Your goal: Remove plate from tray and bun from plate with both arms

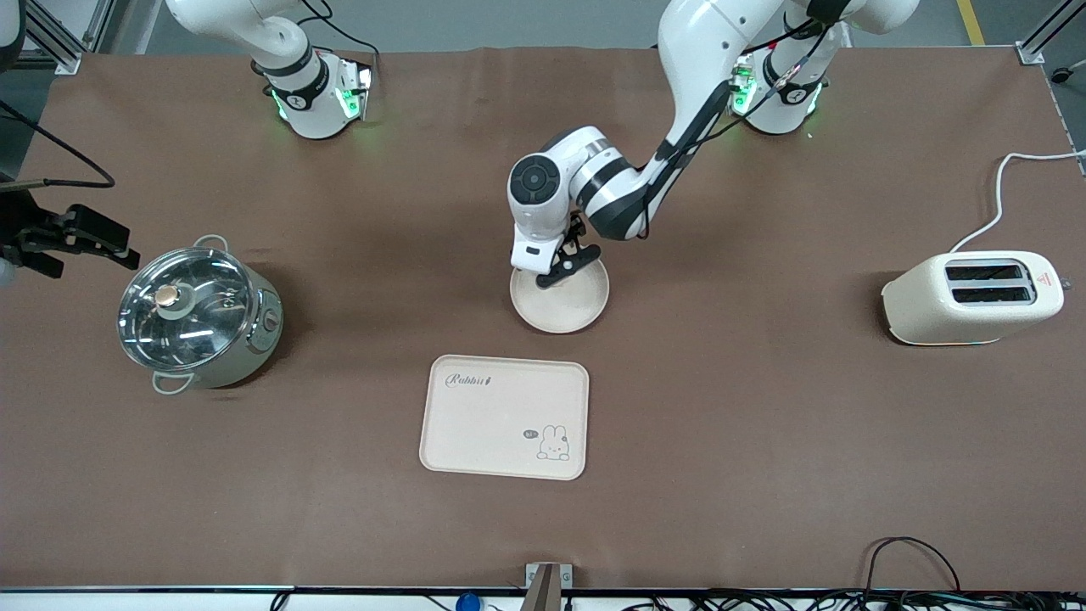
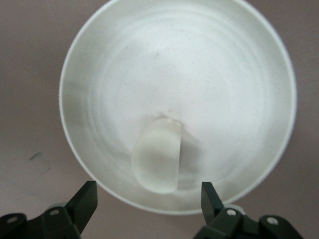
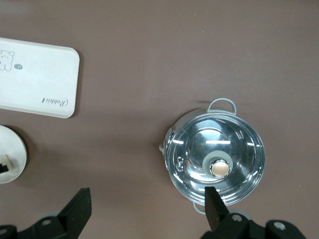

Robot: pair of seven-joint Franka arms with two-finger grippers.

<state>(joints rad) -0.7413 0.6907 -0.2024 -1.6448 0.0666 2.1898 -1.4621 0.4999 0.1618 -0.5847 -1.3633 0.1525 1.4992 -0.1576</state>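
Observation:
The round cream plate (image 1: 577, 305) lies on the brown table, just farther from the front camera than the rabbit tray (image 1: 505, 416). In the left wrist view a small pale half-round bun (image 2: 157, 157) rests inside the plate (image 2: 199, 74) near its rim; in the front view the gripper hides it. My left gripper (image 1: 567, 267) (image 2: 148, 198) is open and empty, low over the plate's rim, fingers astride the bun's side of the rim. My right gripper (image 1: 110, 242) (image 3: 146, 204) is open and empty, up in the air beside the pot (image 1: 199, 316).
A steel pot with a glass lid (image 3: 214, 162) stands toward the right arm's end. A cream toaster (image 1: 971, 297) with a white cord stands toward the left arm's end. The right wrist view also shows the tray (image 3: 35, 82) and the plate's edge (image 3: 10, 159).

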